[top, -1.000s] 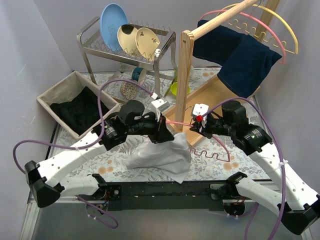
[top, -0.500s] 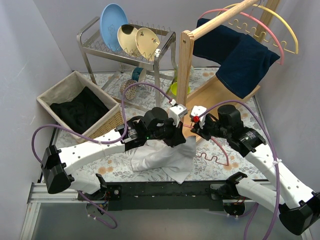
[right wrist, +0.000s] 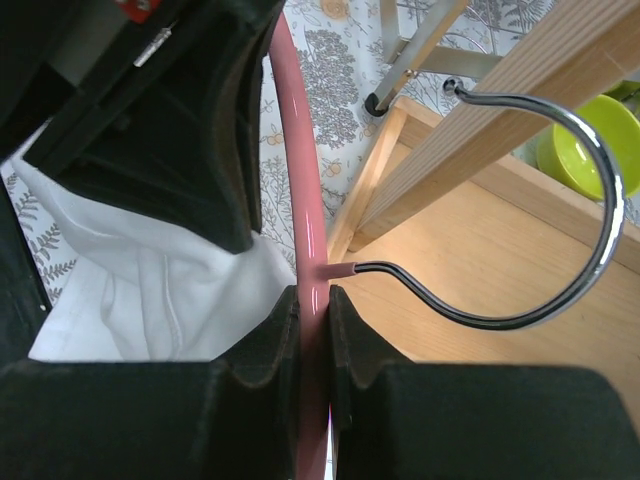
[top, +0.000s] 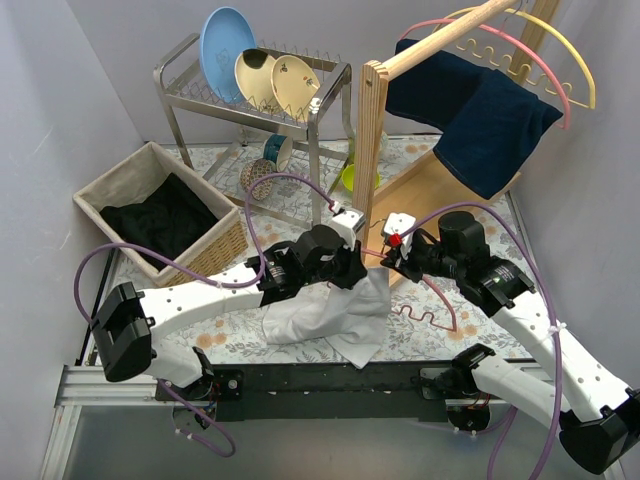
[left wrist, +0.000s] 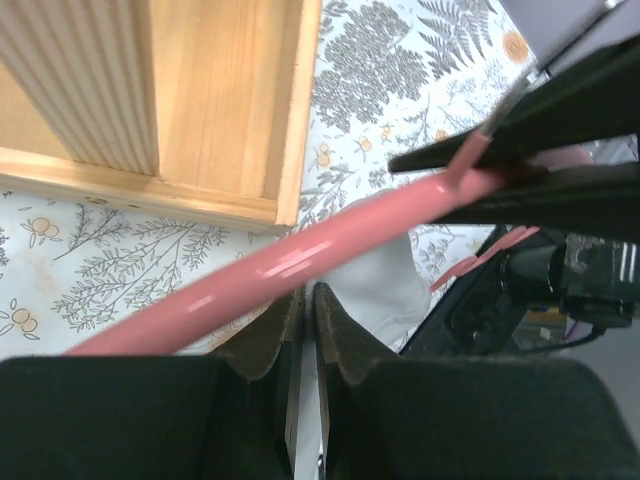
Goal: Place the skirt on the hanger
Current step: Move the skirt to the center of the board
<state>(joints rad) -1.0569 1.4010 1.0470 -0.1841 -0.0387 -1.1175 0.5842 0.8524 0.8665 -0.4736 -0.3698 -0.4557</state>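
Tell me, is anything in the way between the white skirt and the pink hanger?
No, nothing visible is. The white cloth skirt, pinched in the left gripper, hangs right next to the pink plastic hanger clamped by the right gripper.

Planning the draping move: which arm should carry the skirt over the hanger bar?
Left arm: its jaws pinch the skirt beside the hanger; the right arm is busy clamping that hanger.
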